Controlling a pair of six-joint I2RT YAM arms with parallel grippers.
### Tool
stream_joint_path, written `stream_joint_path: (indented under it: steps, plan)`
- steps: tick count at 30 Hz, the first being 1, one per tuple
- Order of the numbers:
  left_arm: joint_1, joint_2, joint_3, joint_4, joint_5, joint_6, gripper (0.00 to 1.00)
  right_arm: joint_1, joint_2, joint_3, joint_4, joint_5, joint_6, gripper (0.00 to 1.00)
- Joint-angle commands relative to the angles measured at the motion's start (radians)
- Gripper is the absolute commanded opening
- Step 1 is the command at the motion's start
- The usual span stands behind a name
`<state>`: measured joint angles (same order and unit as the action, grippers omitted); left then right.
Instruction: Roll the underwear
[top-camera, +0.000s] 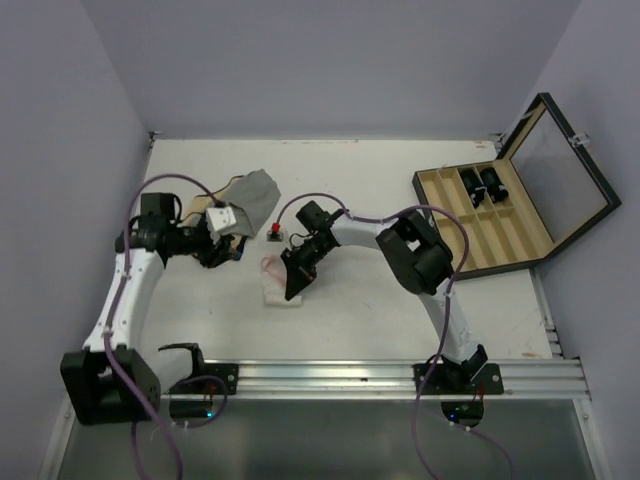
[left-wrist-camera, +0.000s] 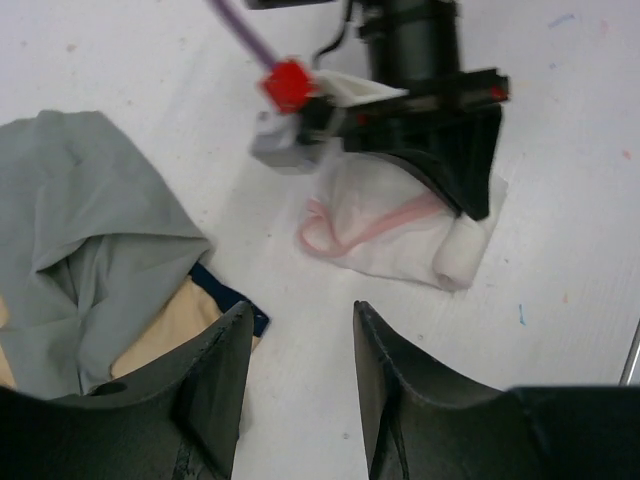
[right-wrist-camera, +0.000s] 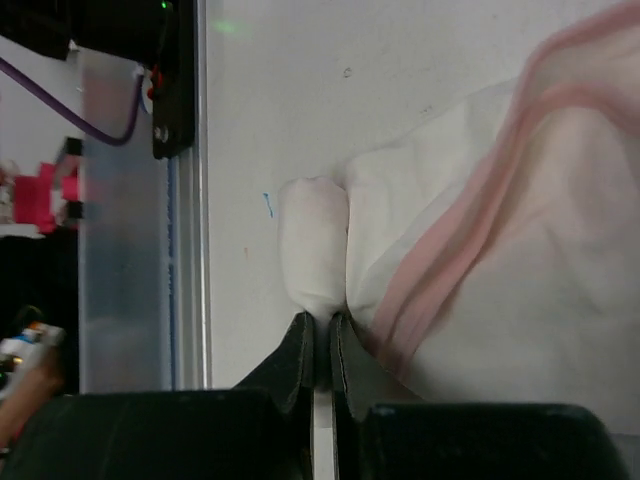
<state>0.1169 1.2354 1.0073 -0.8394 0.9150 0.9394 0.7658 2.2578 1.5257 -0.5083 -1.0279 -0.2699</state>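
Note:
The underwear (left-wrist-camera: 385, 225) is white with pink trim and lies flat on the table, its near edge wound into a short roll (right-wrist-camera: 312, 245). My right gripper (right-wrist-camera: 320, 325) is shut on the end of that roll, the jaws pinching the white fabric. From above, the right gripper (top-camera: 296, 288) sits on top of the underwear (top-camera: 274, 290). My left gripper (left-wrist-camera: 300, 325) is open and holds nothing. It hovers over bare table a little short of the underwear. In the top view the left gripper (top-camera: 230, 250) is to the garment's left.
A grey cloth (left-wrist-camera: 90, 220) lies over a tan cloth (left-wrist-camera: 165, 330) just beyond the left fingers. An open wooden case (top-camera: 500, 215) with compartments stands at the right. A metal rail (top-camera: 350, 375) runs along the near edge.

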Motion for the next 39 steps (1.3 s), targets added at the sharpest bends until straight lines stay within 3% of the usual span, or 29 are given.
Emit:
stream_joint_path:
  steps: [1, 5, 11, 21, 24, 28, 31, 35, 39]
  plan:
    - [-0.098, -0.211, -0.209, 0.178, -0.105, 0.067, 0.48, -0.019, 0.123, 0.010, -0.059, 0.115, 0.145, 0.00]
    - [-0.369, -0.339, -0.393, 0.281, -0.257, 0.073, 0.52, -0.026, 0.177, 0.043, -0.067, 0.088, 0.235, 0.00]
    - [-0.597, -0.281, -0.469, 0.414, -0.441, 0.055, 0.52, -0.033, 0.236, 0.091, -0.091, 0.106, 0.319, 0.00]
    - [-0.724, -0.028, -0.453, 0.503, -0.574, 0.079, 0.49, -0.046, 0.270, 0.111, -0.091, 0.097, 0.360, 0.00]
    - [-0.727, 0.002, -0.484, 0.539, -0.559, 0.061, 0.39, -0.049, 0.269, 0.111, -0.093, 0.097, 0.359, 0.00]
    - [-0.750, 0.035, -0.490, 0.528, -0.567, 0.038, 0.18, -0.053, 0.263, 0.110, -0.093, 0.100, 0.363, 0.00]
    - [-0.754, 0.096, -0.446, 0.427, -0.567, 0.035, 0.02, -0.066, 0.223, 0.108, -0.091, 0.112, 0.360, 0.17]
    - [-0.754, 0.148, -0.412, 0.329, -0.548, 0.036, 0.00, -0.108, 0.109, 0.106, -0.093, 0.190, 0.339, 0.46]
    - [-0.723, 0.251, -0.311, 0.165, -0.427, 0.041, 0.00, -0.172, -0.045, 0.100, -0.102, 0.247, 0.298, 0.57]
